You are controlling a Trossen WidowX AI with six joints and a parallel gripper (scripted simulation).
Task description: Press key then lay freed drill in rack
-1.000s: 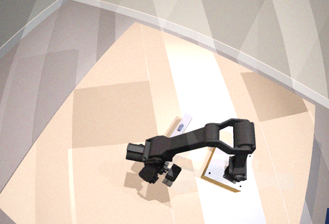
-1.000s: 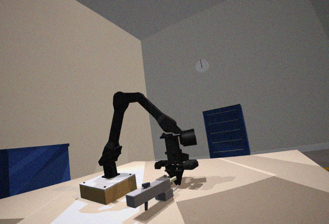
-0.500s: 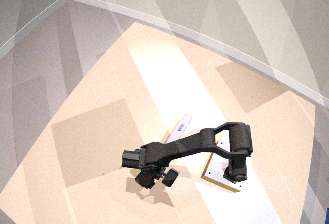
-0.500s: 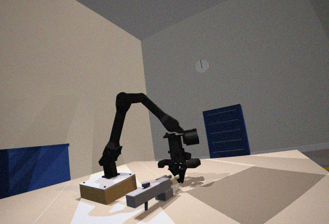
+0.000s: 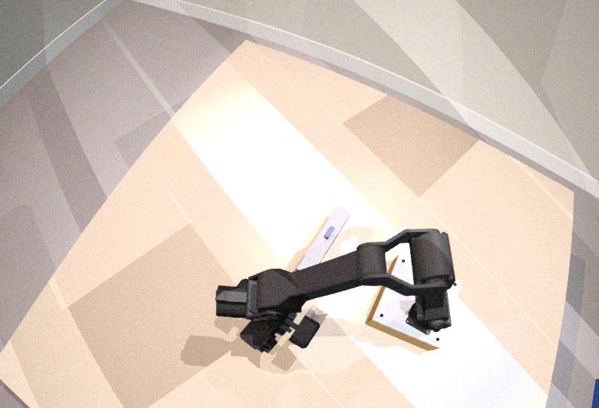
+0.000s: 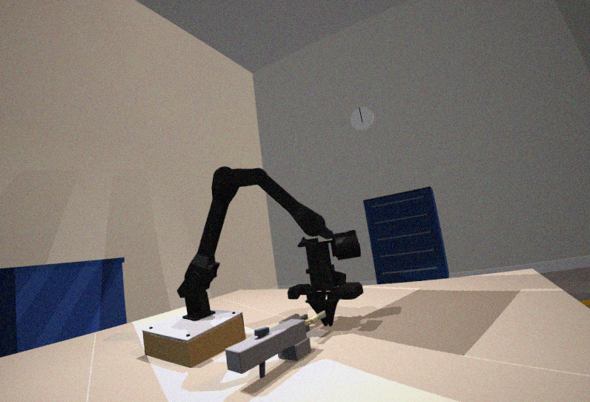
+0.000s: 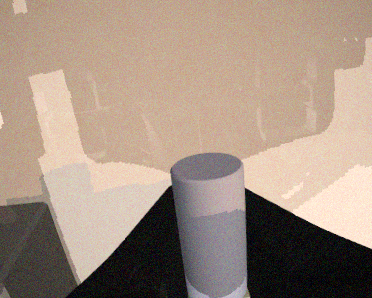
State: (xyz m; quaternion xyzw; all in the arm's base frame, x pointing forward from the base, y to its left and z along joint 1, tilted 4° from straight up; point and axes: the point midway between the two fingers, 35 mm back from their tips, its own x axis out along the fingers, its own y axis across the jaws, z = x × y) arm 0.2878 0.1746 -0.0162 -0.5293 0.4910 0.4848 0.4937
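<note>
Squeezing the drill by the bar

Up close, my gripper is clenched on the smooth, round drill, at the end of the long gray bar. I can't tell if its tip is inside. The small blue key sticks through the bar. Behind stands a boxy blue cabinet with thin, pale lines.

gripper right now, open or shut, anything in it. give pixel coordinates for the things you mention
gripper [image 5: 286, 330] [image 6: 327, 322] [image 7: 199, 194]: closed, holding what appears to be the drill [image 6: 315, 317], the pale rod at the end of the grey block [image 5: 321, 243] [image 6: 267, 343]
</note>
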